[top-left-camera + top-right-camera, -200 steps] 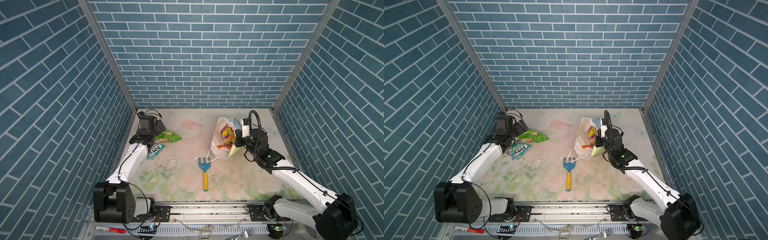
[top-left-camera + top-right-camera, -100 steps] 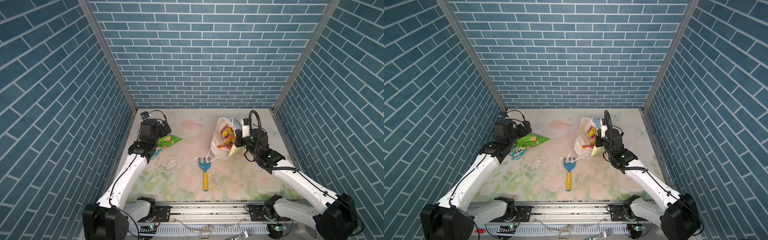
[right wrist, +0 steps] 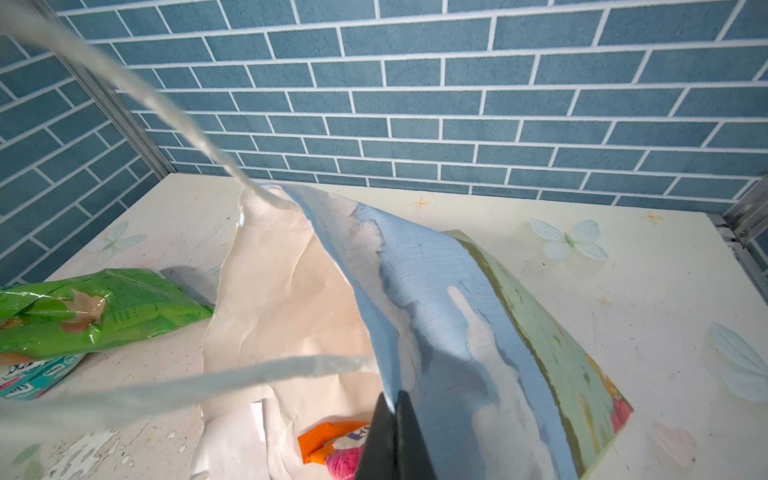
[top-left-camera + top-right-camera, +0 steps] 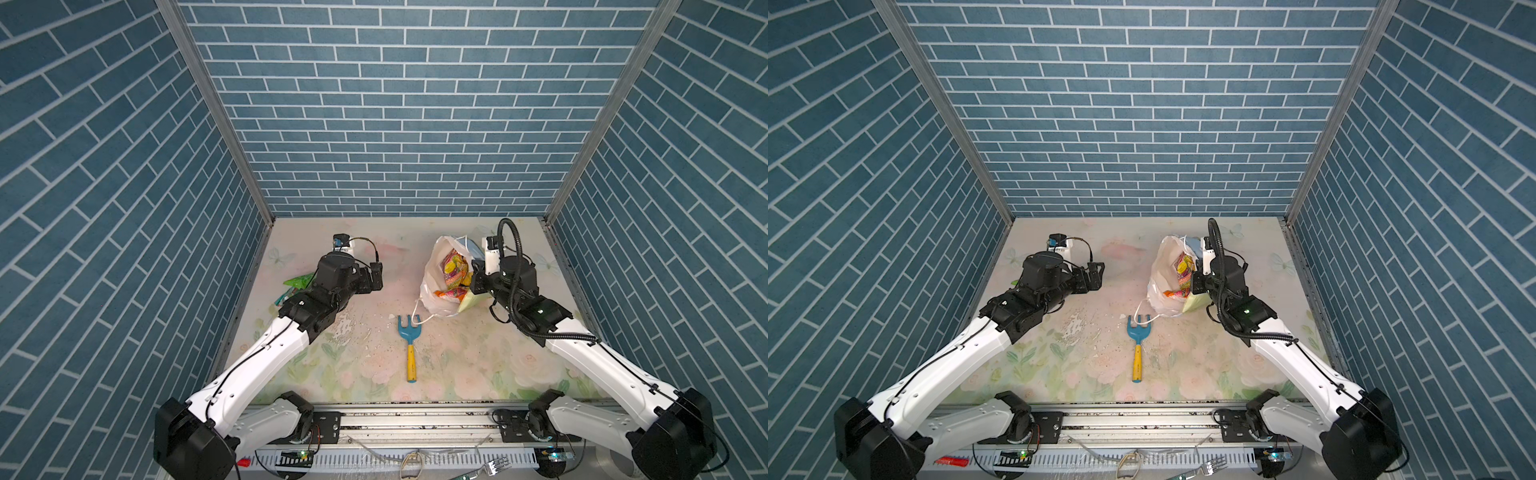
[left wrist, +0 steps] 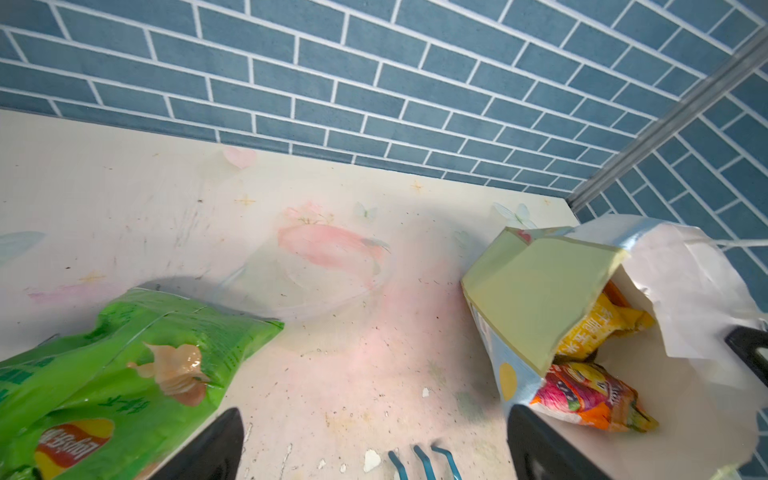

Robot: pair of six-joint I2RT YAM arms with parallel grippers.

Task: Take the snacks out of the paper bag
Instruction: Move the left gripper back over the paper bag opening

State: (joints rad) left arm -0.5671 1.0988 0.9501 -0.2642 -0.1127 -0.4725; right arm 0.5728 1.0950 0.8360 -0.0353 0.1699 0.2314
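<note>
My floral table [image 4: 395, 249], loaded.
I see green packet [image 4: 298, 281] at ten, paper bag [image 4: 432, 286] at two, rake [image 4: 410, 347] near centre.

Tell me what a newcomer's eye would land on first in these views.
First the paper bag at the right rear, gaping, with bright snack packets inside and its rim pinched by the shut right gripper. Next the large green packet lying out on the left near the open left gripper. Then the blue-headed, yellow-handled toy rake, alone at the middle front.
</note>
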